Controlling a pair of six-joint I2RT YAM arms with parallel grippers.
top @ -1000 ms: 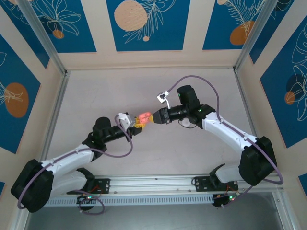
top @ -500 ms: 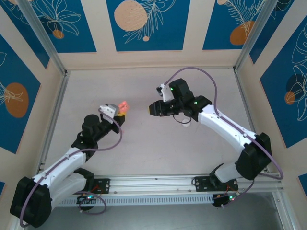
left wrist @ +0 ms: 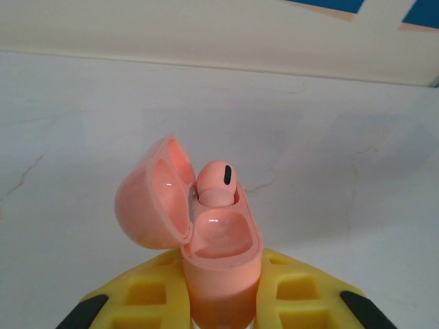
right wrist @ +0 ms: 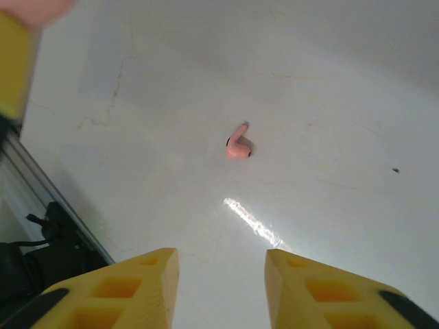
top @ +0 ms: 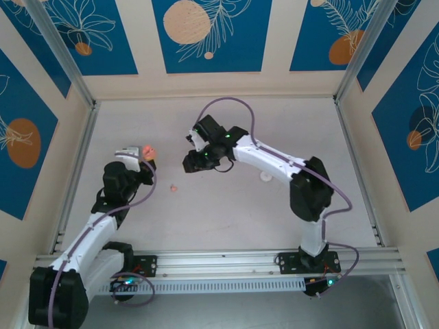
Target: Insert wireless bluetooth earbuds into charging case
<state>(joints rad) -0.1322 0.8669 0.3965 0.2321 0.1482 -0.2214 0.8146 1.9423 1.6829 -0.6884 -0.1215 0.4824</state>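
Now left fingers (left wrist: 147, 301) clamp the charging case (left wrist: 221, 274); right fingers (right wrist: 127, 288) apart, earbud (right wrist: 238, 147) lying beyond them.

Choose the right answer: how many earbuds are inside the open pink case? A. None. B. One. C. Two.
B: the open case has one earbud seated in it and one empty slot, and the other earbud lies on the table.
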